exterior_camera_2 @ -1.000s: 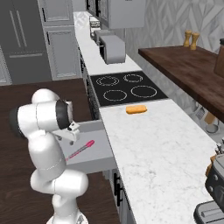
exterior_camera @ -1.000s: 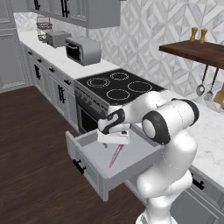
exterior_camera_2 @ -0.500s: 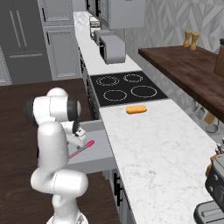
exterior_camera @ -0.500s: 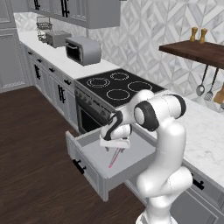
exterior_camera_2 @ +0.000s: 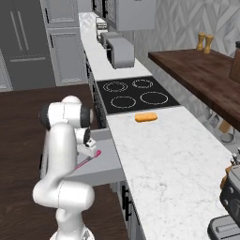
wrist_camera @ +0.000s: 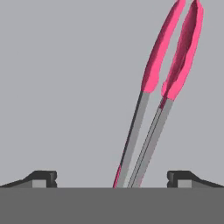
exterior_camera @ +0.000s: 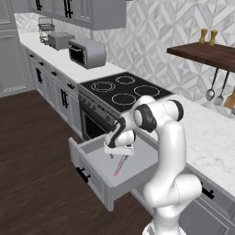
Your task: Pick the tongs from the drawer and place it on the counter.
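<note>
Lowering into the drawer: jaws now set astride the tongs

Compared with a second ago, the arm has been folded down and forward, and the gripper (exterior_camera: pixel 120 151) has been brought from above the drawer (exterior_camera: pixel 89 158) to just over its floor. In the hand view the two finger tips (wrist_camera: pixel 43 178) are seen spread wide, with the tongs (wrist_camera: pixel 168 83) running up between them, so the jaws are open and nothing is pinched yet. This is judged to be the end of the approach; a grasp can be expected once the jaws are closed on the grey shafts.

The tongs (exterior_camera: pixel 120 165) are lying flat on the drawer floor, pink tips pointing away from the hand, a little nearer the right finger. Whether the finger tips already touch the floor cannot be told from these views.

Nothing else is seen in the pulled-out drawer. The surface (exterior_camera_2: pixel 159 154) beside it is free near the drawer, with a hot dog bun (exterior_camera_2: pixel 146 117) lying further along, next to the cooktop (exterior_camera_2: pixel 136 96). The placing step has not been begun
</note>
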Controlling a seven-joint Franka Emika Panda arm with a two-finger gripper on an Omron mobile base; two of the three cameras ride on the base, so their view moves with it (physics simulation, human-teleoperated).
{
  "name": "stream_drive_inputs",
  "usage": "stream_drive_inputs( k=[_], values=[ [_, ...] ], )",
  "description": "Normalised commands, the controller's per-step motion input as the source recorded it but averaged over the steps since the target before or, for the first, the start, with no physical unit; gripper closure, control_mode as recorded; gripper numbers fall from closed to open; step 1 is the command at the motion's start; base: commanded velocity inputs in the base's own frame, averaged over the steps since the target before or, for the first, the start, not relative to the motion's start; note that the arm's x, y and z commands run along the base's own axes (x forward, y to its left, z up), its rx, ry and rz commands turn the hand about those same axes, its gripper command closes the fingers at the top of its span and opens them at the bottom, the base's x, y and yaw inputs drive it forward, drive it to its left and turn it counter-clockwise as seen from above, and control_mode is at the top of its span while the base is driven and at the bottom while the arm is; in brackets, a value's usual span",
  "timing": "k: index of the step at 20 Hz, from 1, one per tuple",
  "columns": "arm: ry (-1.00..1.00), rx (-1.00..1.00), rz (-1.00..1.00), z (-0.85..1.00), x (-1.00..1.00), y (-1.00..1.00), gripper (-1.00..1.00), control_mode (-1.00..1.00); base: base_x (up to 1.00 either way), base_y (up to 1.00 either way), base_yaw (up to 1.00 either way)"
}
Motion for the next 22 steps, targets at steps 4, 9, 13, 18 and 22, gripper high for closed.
stream_drive_inputs(
  k=[4, 9, 13, 18, 22],
  values=[
    [0.11, 0.00, 0.00, -0.42, 0.02, -0.38, -1.00, -1.00, 0.00, 0.00, 0.00],
    [0.03, 0.00, 0.00, -0.59, 0.07, -0.17, -1.00, -1.00, 0.00, 0.00, 0.00],
    [0.00, -0.06, 0.00, -0.92, 0.04, 0.39, 1.00, -1.00, 0.00, 0.00, 0.00],
    [-0.01, -0.11, 0.00, -0.75, -0.16, 0.89, 1.00, -1.00, 0.00, 0.00, 0.00],
    [0.00, -0.06, 0.00, -0.46, -0.02, 0.64, 1.00, -1.00, 0.00, 0.00, 0.00]
  ],
)
